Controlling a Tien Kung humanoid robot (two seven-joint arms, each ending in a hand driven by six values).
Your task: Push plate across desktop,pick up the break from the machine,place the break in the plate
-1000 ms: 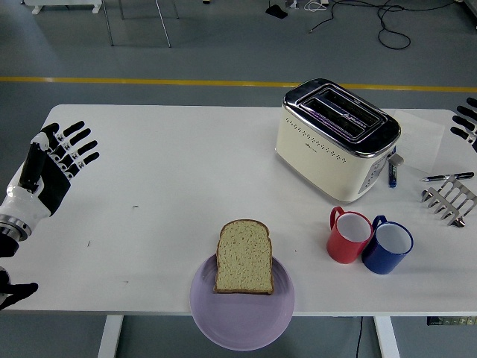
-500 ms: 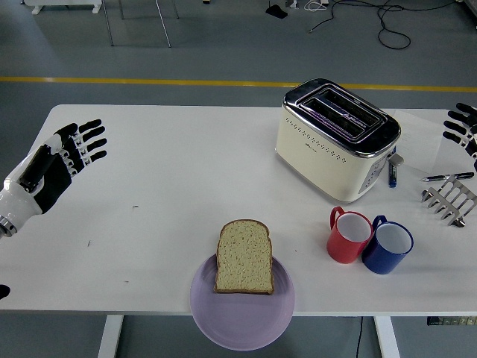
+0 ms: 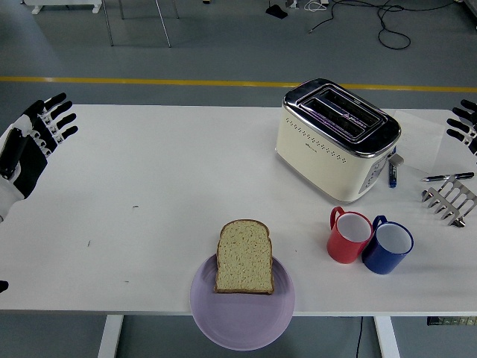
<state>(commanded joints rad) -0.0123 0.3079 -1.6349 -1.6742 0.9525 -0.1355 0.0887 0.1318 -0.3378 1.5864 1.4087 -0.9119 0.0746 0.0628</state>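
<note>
A slice of bread lies flat on a lilac plate that overhangs the table's near edge. The cream and chrome toaster stands at the back right with both slots empty. My left hand hovers at the far left edge, fingers spread and holding nothing, far from the plate. Only the fingertips of my right hand show at the right edge, straight and apart from everything.
A red mug and a blue mug stand side by side right of the plate. A metal toast rack, a pen and a blue marker lie near the right edge.
My left hand has drawn back up and to the left, toward the table's edge. The right hand's fingertips stayed at the right edge. Bread and plate stayed still.
</note>
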